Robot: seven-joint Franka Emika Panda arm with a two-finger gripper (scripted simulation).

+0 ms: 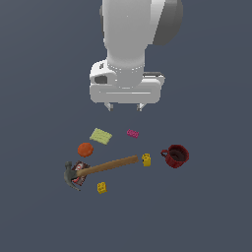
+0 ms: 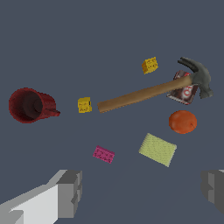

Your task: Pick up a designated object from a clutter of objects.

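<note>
Gripper (image 1: 125, 106) is held spread open above the floor, clear of every item. Hammer (image 1: 101, 168) is laid with its head over the small dark box (image 1: 80, 173). Red mug (image 1: 175, 156) is set at the exterior view's right. Orange ball (image 1: 85, 149) is seen just beside the pale yellow-green plate (image 1: 101, 136), which lies flat, left of the pink brick (image 1: 132, 133). Two yellow bricks (image 1: 146, 160) are scattered near the handle.

No text could be read anywhere in either view. The small dark box (image 2: 184, 89) under the hammer's head (image 2: 199, 75) carried red-and-white markings, too blurred to make out.
</note>
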